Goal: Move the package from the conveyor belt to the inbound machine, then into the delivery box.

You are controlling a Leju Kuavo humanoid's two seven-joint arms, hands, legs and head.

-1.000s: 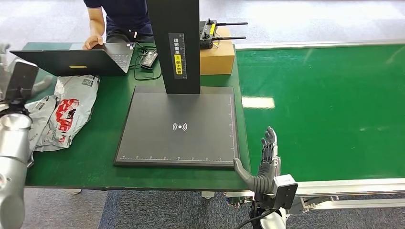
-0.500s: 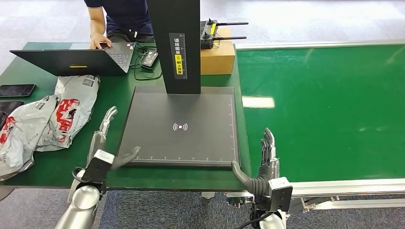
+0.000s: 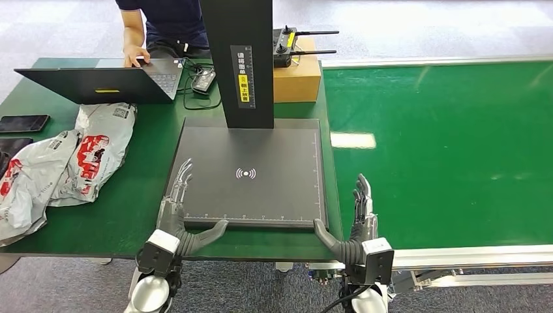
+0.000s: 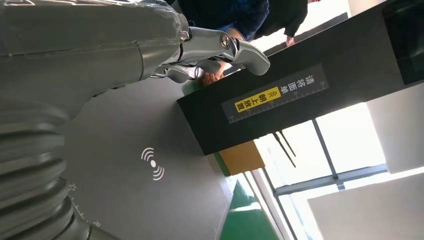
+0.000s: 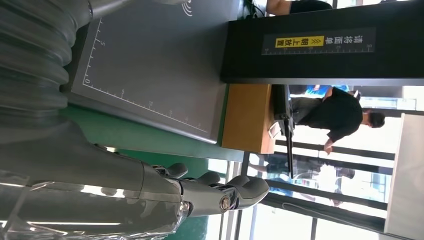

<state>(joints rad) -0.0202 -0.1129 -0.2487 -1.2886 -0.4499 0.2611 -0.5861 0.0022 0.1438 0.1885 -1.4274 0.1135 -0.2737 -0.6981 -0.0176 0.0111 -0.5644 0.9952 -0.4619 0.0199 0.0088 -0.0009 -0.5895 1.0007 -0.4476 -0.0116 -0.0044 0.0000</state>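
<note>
Hands empty; no package on conveyor belt [image 3: 443, 143] or inbound machine [image 3: 251, 173].
Left hand [image 3: 179, 218] and right hand [image 3: 355, 225] hover with fingers spread, holding nothing. Grey packages [image 3: 72, 163] lie on tabletop [image 3: 134, 202], left of machine.

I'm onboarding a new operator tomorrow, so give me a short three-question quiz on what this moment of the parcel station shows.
1. True or false: the conveyor belt carries a package right now.
2. Where do the grey packages lie? A) on the scanner plate B) on the green table, on the robot's left of the plate C) on the belt
3. Fill in: the left hand and right hand are both ____, holding nothing, at the near edge of the scanner plate.

Key: 1 false; 2 B; 3 open
</note>
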